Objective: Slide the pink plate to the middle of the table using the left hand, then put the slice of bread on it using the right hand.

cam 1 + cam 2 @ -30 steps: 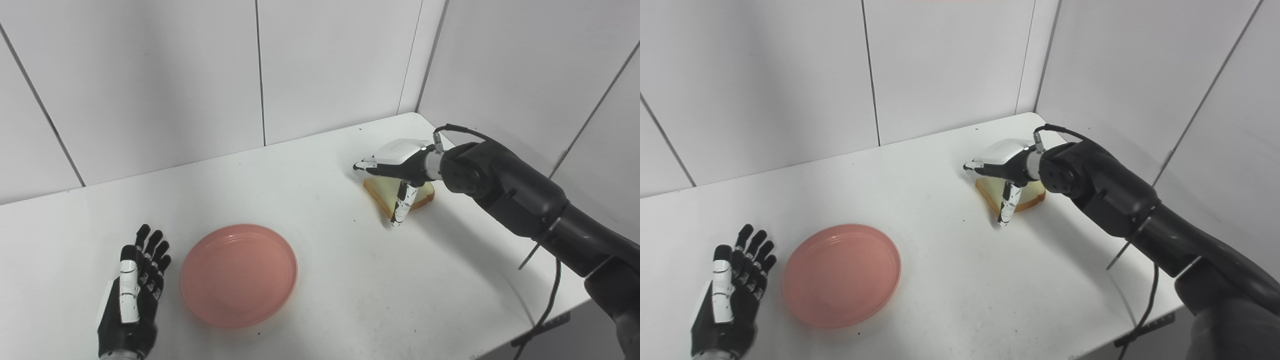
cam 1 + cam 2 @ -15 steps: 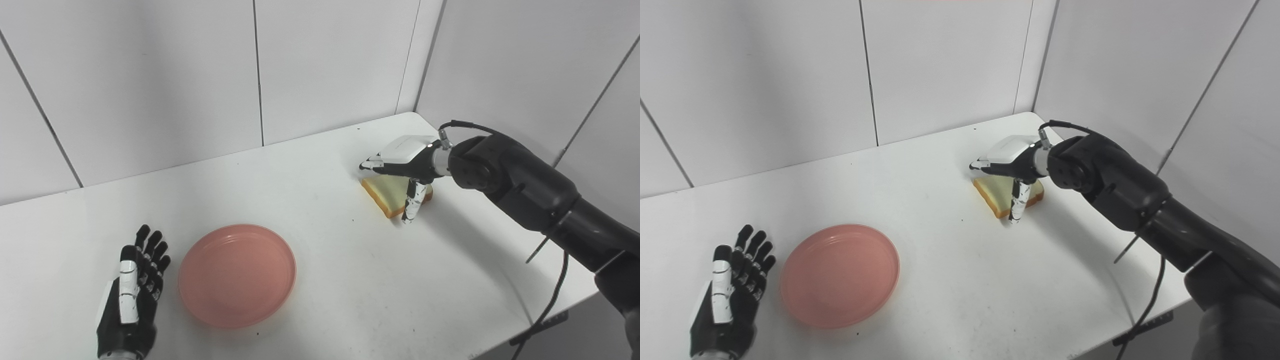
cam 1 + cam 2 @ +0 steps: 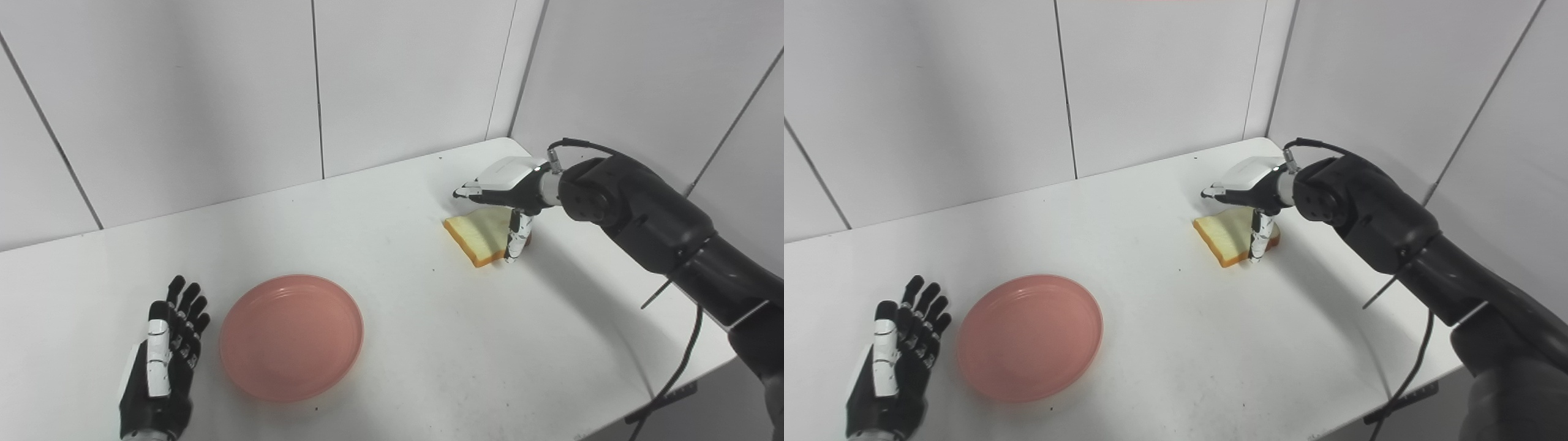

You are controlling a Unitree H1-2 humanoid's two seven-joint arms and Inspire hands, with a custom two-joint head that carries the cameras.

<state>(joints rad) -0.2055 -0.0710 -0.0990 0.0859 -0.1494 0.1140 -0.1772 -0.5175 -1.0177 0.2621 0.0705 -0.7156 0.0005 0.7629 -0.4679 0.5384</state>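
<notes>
The pink plate (image 3: 291, 335) lies flat on the white table (image 3: 429, 343), left of centre and near the front. My left hand (image 3: 160, 364) rests open on the table just left of the plate, apart from it. The slice of bread (image 3: 481, 234) lies at the back right of the table. My right hand (image 3: 505, 193) hovers over the bread's right end, open, its fingers stretched out leftward above the slice. Its thumb (image 3: 516, 236) points down at the bread's near right edge. The bread's far right corner is hidden under the hand.
White panelled walls (image 3: 398, 79) close the table in at the back and right, meeting in a corner just behind the bread. A black cable (image 3: 674, 373) hangs from my right arm past the table's right edge. Bare table surface lies between plate and bread.
My right hand has moved right and back across the bread, so more of the slice's left part shows. Its thumb has shifted from the bread's front corner to its right side. Plate and left hand are unmoved.
</notes>
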